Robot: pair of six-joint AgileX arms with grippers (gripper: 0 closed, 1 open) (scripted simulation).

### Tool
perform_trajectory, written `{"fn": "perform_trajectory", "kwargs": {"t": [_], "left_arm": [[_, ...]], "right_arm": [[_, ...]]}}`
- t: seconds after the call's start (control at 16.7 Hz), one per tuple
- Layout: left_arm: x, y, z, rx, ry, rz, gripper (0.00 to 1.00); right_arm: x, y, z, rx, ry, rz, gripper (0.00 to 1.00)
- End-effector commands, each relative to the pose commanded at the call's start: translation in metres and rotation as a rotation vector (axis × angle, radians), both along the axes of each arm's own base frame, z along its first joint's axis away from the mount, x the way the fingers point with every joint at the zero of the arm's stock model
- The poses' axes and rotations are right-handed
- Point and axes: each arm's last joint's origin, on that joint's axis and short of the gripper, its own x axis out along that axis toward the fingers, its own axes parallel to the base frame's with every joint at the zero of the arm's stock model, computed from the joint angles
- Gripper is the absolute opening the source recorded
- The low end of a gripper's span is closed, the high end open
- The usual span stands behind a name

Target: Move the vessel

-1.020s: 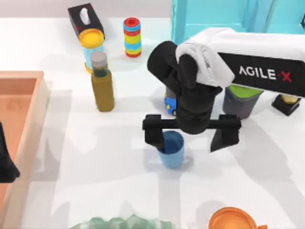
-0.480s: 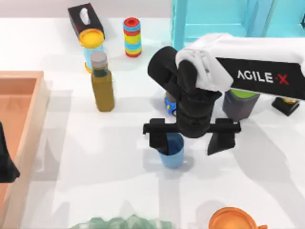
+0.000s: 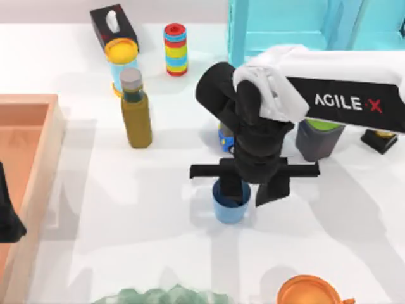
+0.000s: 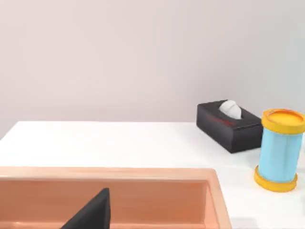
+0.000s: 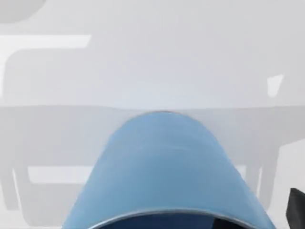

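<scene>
A white table (image 3: pixel 126 215) fills the top view, with a plain pale wall behind it in the left wrist view. At the centre stands the blue cup (image 3: pixel 229 204), upright on the table. The right gripper (image 3: pixel 252 190) hangs right over it, fingers drawn in, one reaching inside the rim and the other just outside at 3 o'clock, so they appear to pinch the cup's wall, though the wrist hides the contact. Just past the cup at 12 o'clock a small blue toy car (image 3: pixel 225 139) is mostly covered by the arm. At 10 o'clock stands an olive bottle (image 3: pixel 135 111) with a grey cap, beyond it a pale blue canister with yellow lid (image 3: pixel 121 60), a black tissue box (image 3: pixel 112 25) and a striped ring stack (image 3: pixel 175 49). A grey pot with green top (image 3: pixel 318 136) sits at 2 o'clock. An orange cup (image 3: pixel 308 292) is cut off at 5 o'clock. The left gripper (image 3: pixel 7 212) rests at 9 o'clock over the peach tray (image 3: pixel 38 114); I cannot tell its state.
</scene>
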Motion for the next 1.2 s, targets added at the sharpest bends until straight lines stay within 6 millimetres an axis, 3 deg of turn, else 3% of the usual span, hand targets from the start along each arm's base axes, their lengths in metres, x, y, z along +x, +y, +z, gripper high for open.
{"fn": "perform_trajectory", "kwargs": {"t": [0.12,0.84,1.02,1.2], "left_arm": [[0.000,0.000,0.000,0.000,0.000,0.000,1.00],[0.000,0.000,0.000,0.000,0.000,0.000,1.00],[0.000,0.000,0.000,0.000,0.000,0.000,1.00],[0.000,0.000,0.000,0.000,0.000,0.000,1.00]], "right_arm": [[0.000,0.000,0.000,0.000,0.000,0.000,0.00],[0.000,-0.006,0.007,0.005,-0.011,0.015,0.00],[0.002,-0.022,0.019,0.007,-0.024,0.039,0.00],[0.011,-0.058,0.034,0.008,-0.035,0.058,0.00]]}}
